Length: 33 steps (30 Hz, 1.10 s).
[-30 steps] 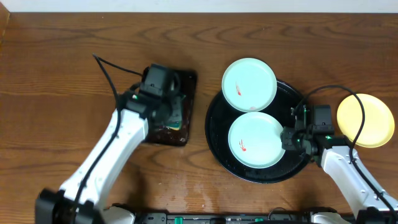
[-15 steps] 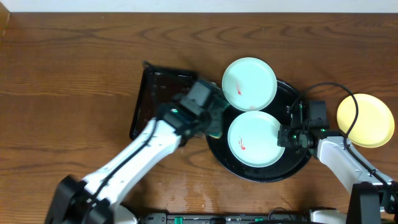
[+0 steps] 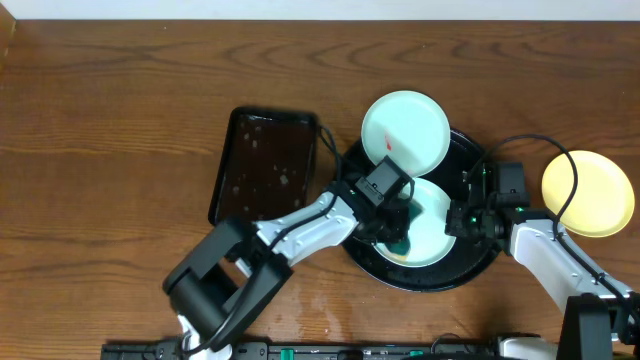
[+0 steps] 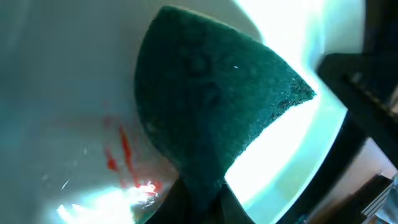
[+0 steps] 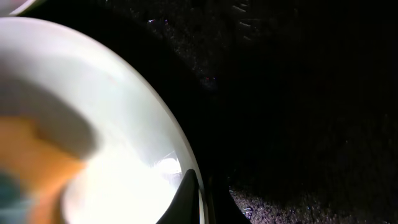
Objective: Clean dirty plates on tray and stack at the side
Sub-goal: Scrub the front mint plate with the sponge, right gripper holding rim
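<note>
Evidently early. Clamps a green sponge (image 4: 211, 106) in the left end effector (image 3: 398, 222), pressing it onto the near mint plate (image 3: 437, 215) on the tray (image 3: 420, 284) beside red smears (image 4: 124, 152) not yet wiped. Pinches that plate's right rim with the right end effector (image 3: 462, 222). Leaves the far mint plate (image 3: 405, 130) smeared, overhanging the tray's far rim. Shows only the yellow plate (image 3: 588, 193) aside on the table (image 3: 100, 120); no stack yet.

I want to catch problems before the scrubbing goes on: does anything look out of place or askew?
The far mint plate is not fully inside the round black tray: it sticks out over the tray's far rim, perhaps resting on it. It bears a red smear. The rectangular tray shows scattered wet-looking specks. Nothing else stands out.
</note>
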Available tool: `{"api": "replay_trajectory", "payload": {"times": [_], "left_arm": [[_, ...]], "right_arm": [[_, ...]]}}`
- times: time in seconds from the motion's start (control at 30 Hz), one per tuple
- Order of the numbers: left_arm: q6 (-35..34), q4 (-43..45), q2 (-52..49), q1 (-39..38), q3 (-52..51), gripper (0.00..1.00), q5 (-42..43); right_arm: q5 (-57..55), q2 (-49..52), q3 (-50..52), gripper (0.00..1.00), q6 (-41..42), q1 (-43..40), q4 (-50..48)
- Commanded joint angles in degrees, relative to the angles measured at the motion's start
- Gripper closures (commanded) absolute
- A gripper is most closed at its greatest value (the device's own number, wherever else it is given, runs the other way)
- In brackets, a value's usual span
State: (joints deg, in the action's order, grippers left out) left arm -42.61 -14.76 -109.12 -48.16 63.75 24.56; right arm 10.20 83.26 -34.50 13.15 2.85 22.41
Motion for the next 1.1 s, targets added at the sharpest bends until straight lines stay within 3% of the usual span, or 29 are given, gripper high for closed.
{"api": "replay_trajectory", "payload": {"times": [0.0, 0.23, 0.4, 0.5, 0.63, 0.87, 1.07], "left_arm": [[2.97, -1.75, -3.19, 0.35, 1.38, 0.92, -5.33], [2.97, -13.70, -3.50, 0.35, 3.56, 0.93, -32.11], [6.47, -19.87, -3.50, 0.35, 7.37, 0.92, -44.52], [7.65, -19.96, -3.52, 0.35, 7.43, 0.93, -46.60], [7.65, -16.83, -3.61, 0.35, 7.43, 0.93, -37.03], [5.77, -4.15, -4.94, 0.17, 7.41, 0.92, -4.20], [3.96, -2.25, -6.34, 0.17, 7.41, 0.92, 3.26]], "right_arm": [[-1.97, 1.25, 1.29, 0.99, 1.20, 0.24, 1.01], [-1.99, 1.25, 1.29, 0.99, 1.18, 0.24, 1.66], [-2.01, 1.25, 1.29, 0.99, 1.18, 0.24, 1.66], [-2.01, 1.25, 1.29, 0.99, 1.18, 0.24, 1.73], [-2.01, 1.25, 1.29, 0.99, 1.18, 0.24, 1.70], [-1.99, 1.25, 1.29, 0.99, 0.96, 0.24, 1.66], [-2.01, 1.25, 1.29, 0.99, 0.96, 0.24, 1.66]]}}
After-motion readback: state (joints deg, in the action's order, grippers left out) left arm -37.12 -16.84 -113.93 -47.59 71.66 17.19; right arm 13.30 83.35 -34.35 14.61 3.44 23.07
